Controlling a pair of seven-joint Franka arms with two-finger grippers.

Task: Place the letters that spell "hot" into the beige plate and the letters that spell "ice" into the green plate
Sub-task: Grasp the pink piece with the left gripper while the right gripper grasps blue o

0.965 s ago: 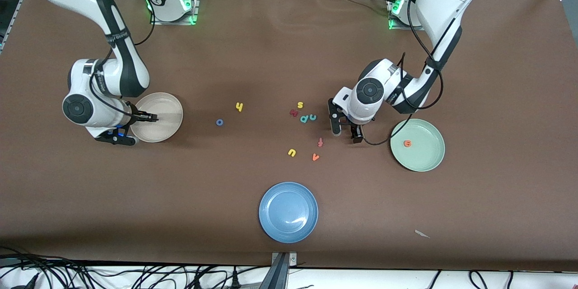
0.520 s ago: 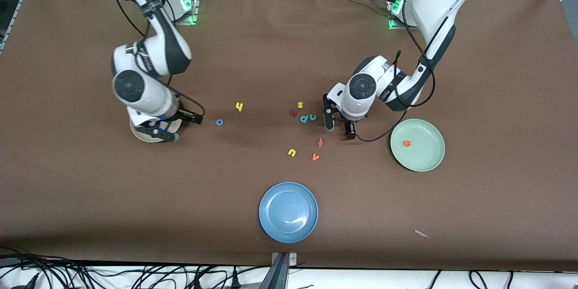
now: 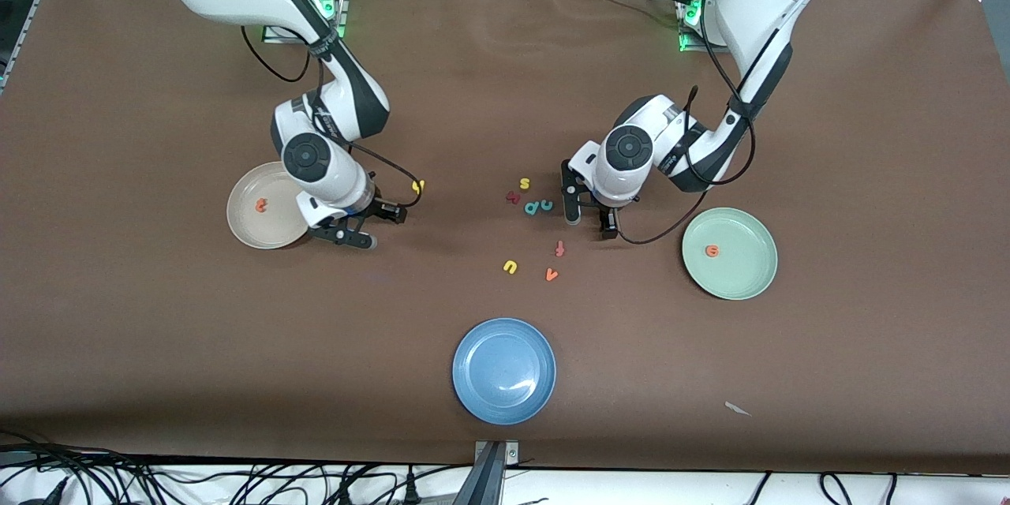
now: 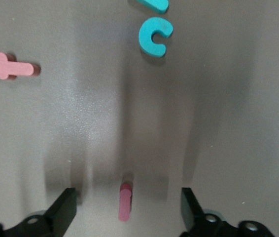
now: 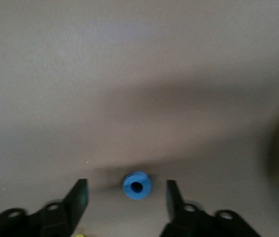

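My right gripper (image 3: 377,226) is low over the table beside the beige plate (image 3: 245,225), which holds the orange t (image 3: 260,205). In the right wrist view the gripper (image 5: 126,183) is open with the blue o (image 5: 137,185) lying between its fingers, untouched. The yellow h (image 3: 418,187) lies close by. My left gripper (image 3: 591,222) is open and low beside the letter cluster. The dark red i (image 4: 124,201) lies between its fingers (image 4: 68,207). The teal c (image 4: 154,37) lies just ahead. The green plate (image 3: 742,276) holds the orange e (image 3: 712,250).
A teal p (image 3: 533,207), yellow s (image 3: 524,184) and a dark red letter (image 3: 513,196) lie beside the c. An orange-red f (image 3: 559,248), orange v (image 3: 551,274) and yellow u (image 3: 510,267) lie nearer the camera. A blue plate (image 3: 473,379) sits near the front edge.
My right arm swung from over the beige plate to the blue o, and the orange t now shows in that plate. My left gripper shifted slightly toward the letter cluster.
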